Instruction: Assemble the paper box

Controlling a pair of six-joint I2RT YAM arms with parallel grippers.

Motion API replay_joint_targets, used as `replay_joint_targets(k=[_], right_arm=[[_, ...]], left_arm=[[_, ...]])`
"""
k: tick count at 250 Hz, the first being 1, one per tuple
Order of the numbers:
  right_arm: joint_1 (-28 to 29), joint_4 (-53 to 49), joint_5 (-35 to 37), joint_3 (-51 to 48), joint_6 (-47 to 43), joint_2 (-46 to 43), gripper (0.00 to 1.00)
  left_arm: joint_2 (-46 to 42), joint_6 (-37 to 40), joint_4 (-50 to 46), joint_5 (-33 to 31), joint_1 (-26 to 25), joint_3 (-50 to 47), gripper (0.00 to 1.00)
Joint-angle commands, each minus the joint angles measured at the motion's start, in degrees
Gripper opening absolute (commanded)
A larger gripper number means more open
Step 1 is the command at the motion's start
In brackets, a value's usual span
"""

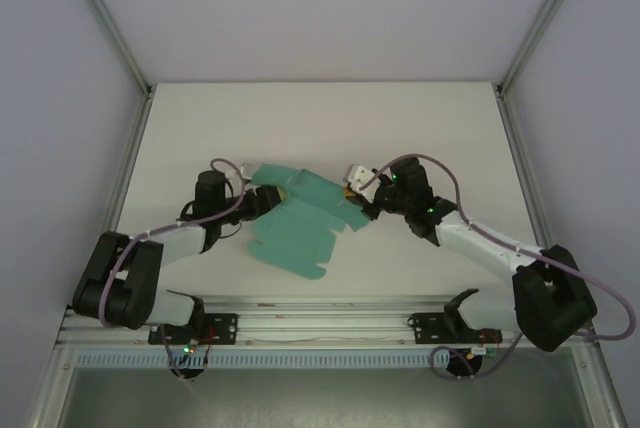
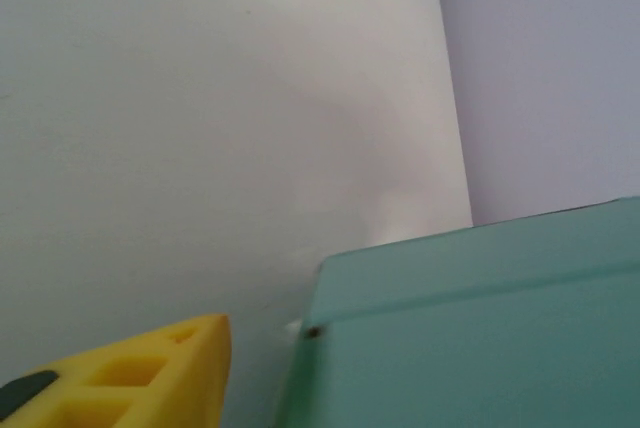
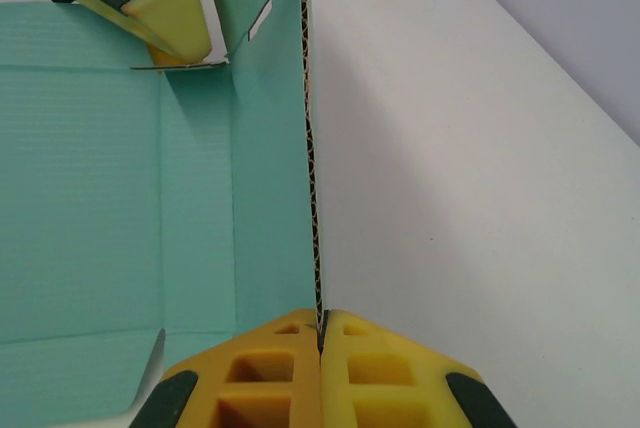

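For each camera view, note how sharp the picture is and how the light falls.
Top external: even, soft light, paper box in focus, faint shadows. Left wrist: near box edge and yellow finger blurred. Right wrist: crisp card edge pinched in right gripper.

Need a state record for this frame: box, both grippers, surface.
object: paper box, teal card, partly folded
surface: white table, box lying mid-table
box state: one wall folded up from the base; near flaps lie flat
right gripper: shut on the edge of the raised wall
left gripper: at the box's far left flap; grip unclear
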Motion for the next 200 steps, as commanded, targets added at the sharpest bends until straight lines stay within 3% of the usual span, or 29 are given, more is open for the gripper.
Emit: replay_joint_targets(k=[1, 19, 40, 107, 155, 200], right_arm=[[-0.15, 1.98, -1.83, 1.63, 1.04, 0.36, 0.0], [-0.14, 0.91, -1.6, 1.97, -0.07, 0.43, 0.0], [0.43, -1.08, 0.11, 2.43, -2.54, 0.27, 0.0], [6.34, -13.1, 13.34, 6.08, -14.87, -1.02, 0.0], [10.26, -14.64, 21.35, 5.77, -20.53, -1.66, 0.0], [13.87, -16.68, 30.17, 5.64, -24.95, 0.42, 0.0]], left_arm=[[1.91, -1.1, 5.22, 2.41, -0.81, 2.22, 0.33], [3.09, -3.5, 6.64, 1.79, -1.22, 2.62, 0.23], [3.94, -7.2, 1.4, -1.75, -1.72, 4.64, 0.0], [3.2, -14.82, -14.9, -12.44, -5.54, 10.14, 0.0], [6.51, -25.27, -16.74, -10.4, -5.44, 10.62, 0.0], [11.23, -26.9, -15.17, -8.19, -5.43, 12.49, 0.0]])
